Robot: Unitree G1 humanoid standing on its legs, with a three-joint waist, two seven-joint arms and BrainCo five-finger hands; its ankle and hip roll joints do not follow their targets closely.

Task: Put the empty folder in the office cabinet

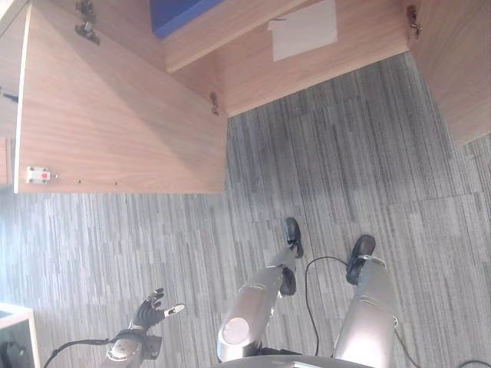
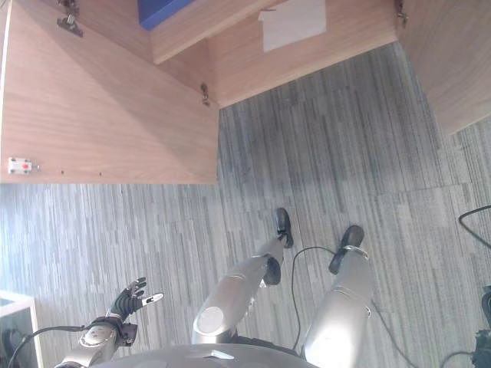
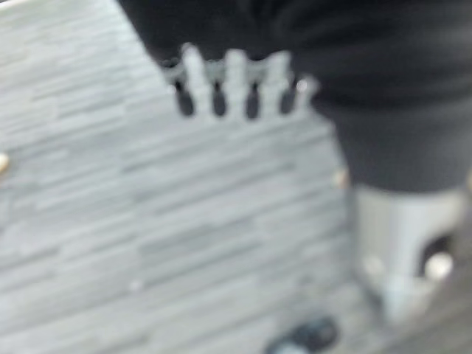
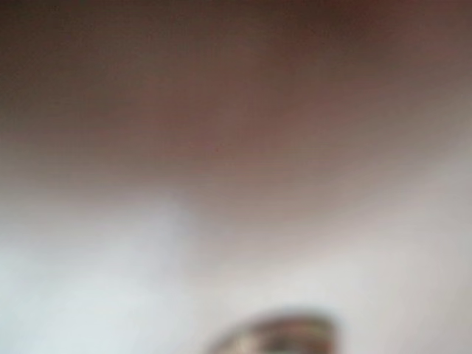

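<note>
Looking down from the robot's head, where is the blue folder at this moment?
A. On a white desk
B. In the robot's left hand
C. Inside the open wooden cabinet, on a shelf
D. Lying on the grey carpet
C: the blue folder lies on a shelf inside the wooden cabinet, whose door stands open, while the left hand hangs over the carpet with relaxed fingers and nothing in it.

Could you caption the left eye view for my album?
Left hand hangs open over grey carpet before an open wooden cabinet.
</note>
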